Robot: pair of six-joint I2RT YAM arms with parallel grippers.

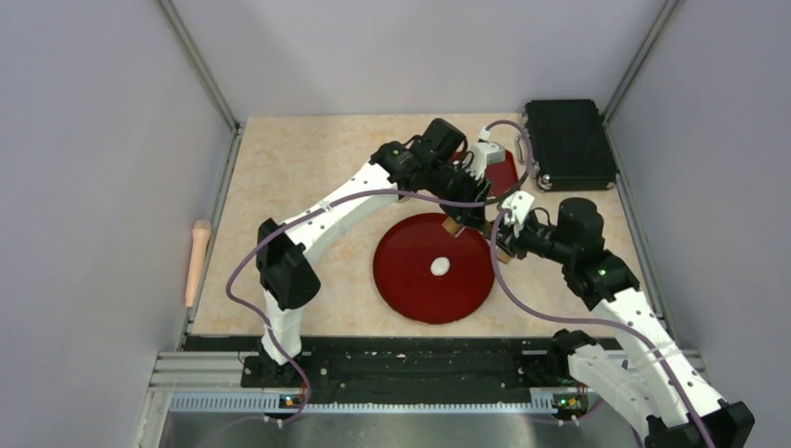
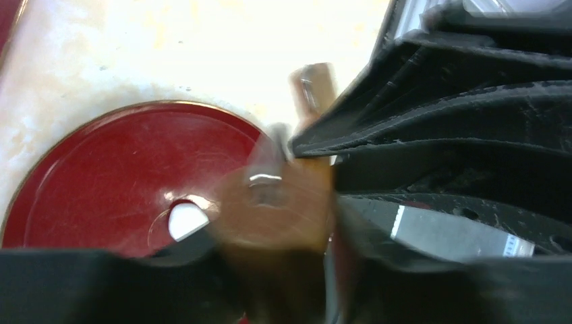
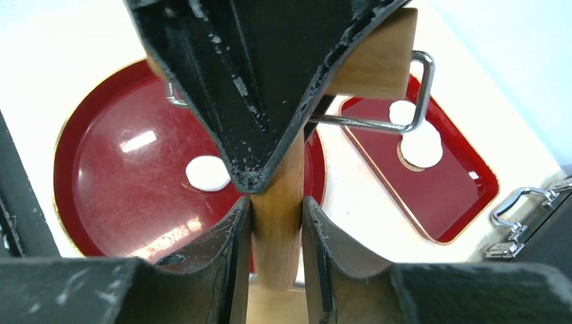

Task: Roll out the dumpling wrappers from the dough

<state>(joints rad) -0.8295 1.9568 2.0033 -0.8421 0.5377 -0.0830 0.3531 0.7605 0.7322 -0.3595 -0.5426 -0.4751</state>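
Arm [image 1: 636,317] (right) bent inward, fingers [image 3: 229,270] clamping roller [image 3: 276,202]

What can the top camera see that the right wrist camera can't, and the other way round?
Only the top camera shows the wooden rolling pin lying at the far left. Only the right wrist camera shows the white round wrappers in the rectangular red tray. Both show the round red plate, the dough lump, the black case and the right pincer on its wooden handle.
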